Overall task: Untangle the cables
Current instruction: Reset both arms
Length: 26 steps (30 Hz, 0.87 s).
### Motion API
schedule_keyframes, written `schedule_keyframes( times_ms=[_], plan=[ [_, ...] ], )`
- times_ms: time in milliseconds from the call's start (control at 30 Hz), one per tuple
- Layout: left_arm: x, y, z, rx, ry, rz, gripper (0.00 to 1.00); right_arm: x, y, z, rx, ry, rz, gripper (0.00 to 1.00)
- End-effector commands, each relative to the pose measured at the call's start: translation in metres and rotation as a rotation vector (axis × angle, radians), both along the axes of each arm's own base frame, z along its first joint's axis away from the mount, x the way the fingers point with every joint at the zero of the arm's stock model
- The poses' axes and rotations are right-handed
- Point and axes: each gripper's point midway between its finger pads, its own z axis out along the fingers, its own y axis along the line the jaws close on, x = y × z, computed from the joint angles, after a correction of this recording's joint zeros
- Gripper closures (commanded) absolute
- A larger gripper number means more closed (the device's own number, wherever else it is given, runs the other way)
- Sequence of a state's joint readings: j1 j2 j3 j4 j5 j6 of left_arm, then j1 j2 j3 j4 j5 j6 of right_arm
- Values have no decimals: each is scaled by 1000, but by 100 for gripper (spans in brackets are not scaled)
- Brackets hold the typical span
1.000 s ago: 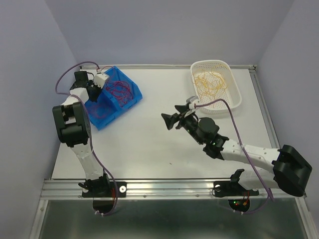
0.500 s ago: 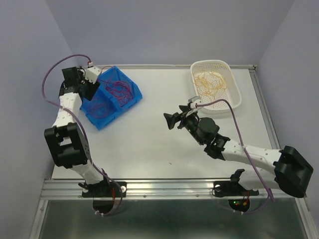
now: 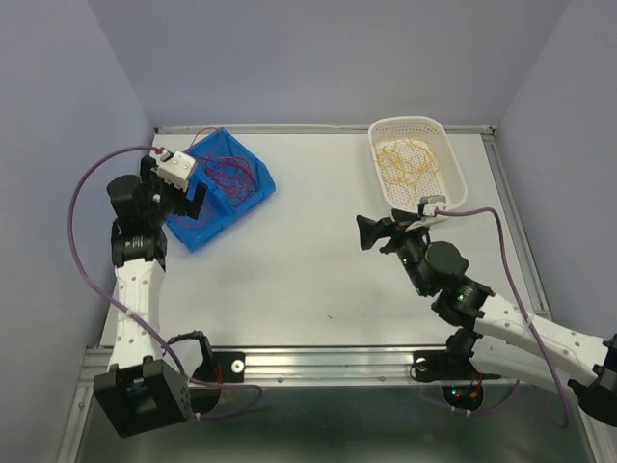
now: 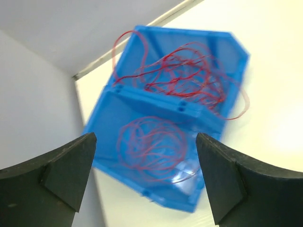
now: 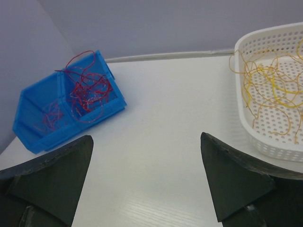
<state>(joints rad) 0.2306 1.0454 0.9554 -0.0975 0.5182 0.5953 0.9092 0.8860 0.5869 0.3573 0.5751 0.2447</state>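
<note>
Blue bin (image 4: 156, 101) blurred in left-wrist view; single strands untraceable. Red cables (image 4: 180, 80) lie in both its compartments, curly loops with no one heading, one spilling over its wall. Left gripper (image 4: 145, 135) gapes wide, empty, at the bin's left edge. Right gripper (image 5: 146, 136) wide, empty, right of bin; yellow cables (image 5: 270, 85) farther right in white basket (image 5: 265, 142), cropped.

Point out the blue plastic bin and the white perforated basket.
Blue plastic bin (image 3: 236, 214): top external view, its outer side wall.
White perforated basket (image 5: 279, 151): right wrist view, its near side wall.
</note>
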Motion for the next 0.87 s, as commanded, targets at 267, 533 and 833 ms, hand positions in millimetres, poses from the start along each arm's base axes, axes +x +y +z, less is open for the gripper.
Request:
schedule_keyframes(
  times_ms=[267, 533, 833],
  plan=[
    [-38, -42, 3, -453, -270, -33, 1, -28, -85, -77, 31, 36, -212, 0],
    [-40, -50, -15, -535, -240, -52, 1, -31, -85, -100, 30, 64, -202, 0],
    [-50, -52, -13, -526, -289, -67, 1, -34, -82, -100, 54, 59, -174, 2]
  ],
)
